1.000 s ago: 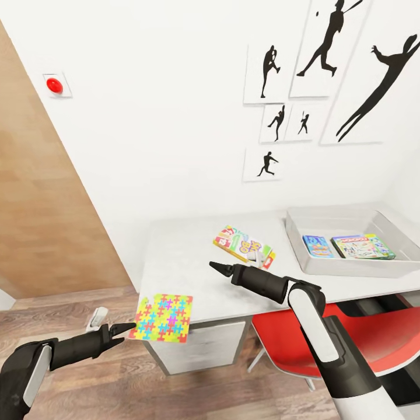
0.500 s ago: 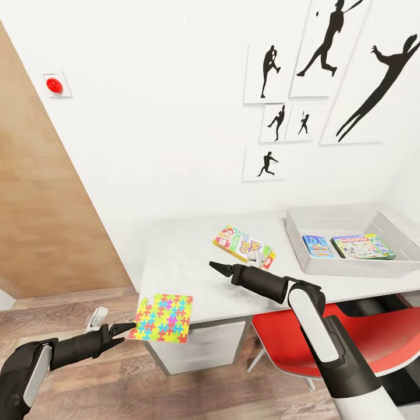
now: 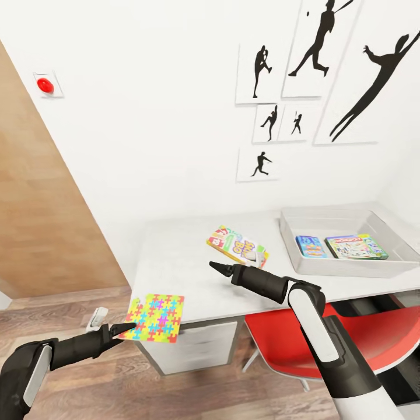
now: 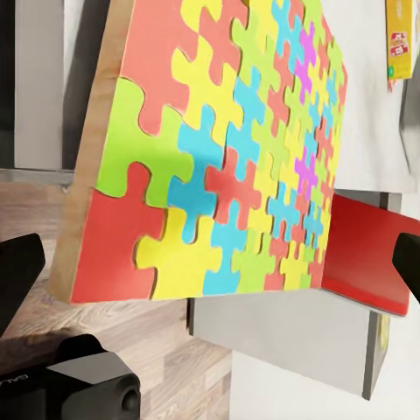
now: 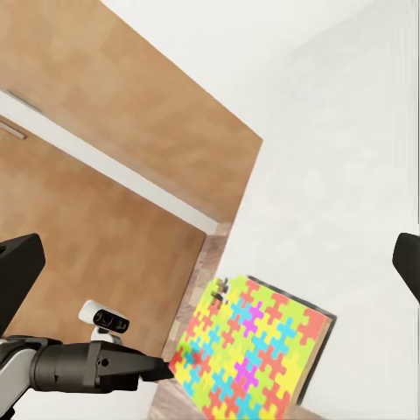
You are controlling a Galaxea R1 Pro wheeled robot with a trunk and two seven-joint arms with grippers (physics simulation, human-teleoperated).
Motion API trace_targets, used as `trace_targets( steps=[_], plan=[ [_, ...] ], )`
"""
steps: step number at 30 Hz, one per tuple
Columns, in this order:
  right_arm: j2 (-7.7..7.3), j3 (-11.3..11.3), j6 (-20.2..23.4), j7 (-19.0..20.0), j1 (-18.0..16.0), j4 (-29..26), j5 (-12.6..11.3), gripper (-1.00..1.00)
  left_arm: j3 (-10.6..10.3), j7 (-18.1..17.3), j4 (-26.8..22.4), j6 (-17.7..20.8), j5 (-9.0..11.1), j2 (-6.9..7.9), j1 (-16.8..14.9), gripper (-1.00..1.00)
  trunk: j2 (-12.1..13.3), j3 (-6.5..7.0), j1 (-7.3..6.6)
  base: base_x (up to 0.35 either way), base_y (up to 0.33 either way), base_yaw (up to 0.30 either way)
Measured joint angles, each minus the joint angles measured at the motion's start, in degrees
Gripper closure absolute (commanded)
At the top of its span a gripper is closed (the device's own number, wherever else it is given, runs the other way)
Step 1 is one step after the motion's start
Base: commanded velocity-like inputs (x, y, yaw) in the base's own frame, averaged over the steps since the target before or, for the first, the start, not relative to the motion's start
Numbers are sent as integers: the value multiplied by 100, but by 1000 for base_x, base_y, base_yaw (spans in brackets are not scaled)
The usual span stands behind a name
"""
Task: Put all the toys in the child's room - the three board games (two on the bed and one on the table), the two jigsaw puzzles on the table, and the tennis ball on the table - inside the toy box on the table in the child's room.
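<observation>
Left claw (image 3: 129, 327) at jigsaw puzzle (image 3: 156, 317) corner; wrist view: fingers spread.

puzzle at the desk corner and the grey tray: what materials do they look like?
Jigsaw puzzle: likely wood or thick board, with a tan raw-looking edge under matte coloured pieces. Toy box: probably moulded plastic, uniform light grey, smooth sloping walls, no seams visible.
</observation>
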Motion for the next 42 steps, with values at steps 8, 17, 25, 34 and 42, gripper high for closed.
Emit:
trace_targets(
  steps=[8,17,25,34,42],
  plan=[
    [0,0,-1,1,0,0,0,-100,0,-3,-1,-2,-1,0,-1,-100,0,0,0,0,-19,0],
    [0,0,-1,0,0,0,0,-100,0,-1,-1,-13,-1,0,0,-100,0,0,0,0,-2,0],
    [0,0,-1,1,0,0,0,-100,0,-3,-1,-22,-2,0,-1,-100,0,0,-1,86,0,0],
    [5,0,-7,1,0,0,0,-100,-1,-1,-1,-26,-9,-8,-1,-100,0,0,0,23,0,0],
    [0,0,-2,1,0,0,0,-100,-1,-2,0,-32,-11,-9,0,-100,0,0,0,2,0,0]
  ],
)
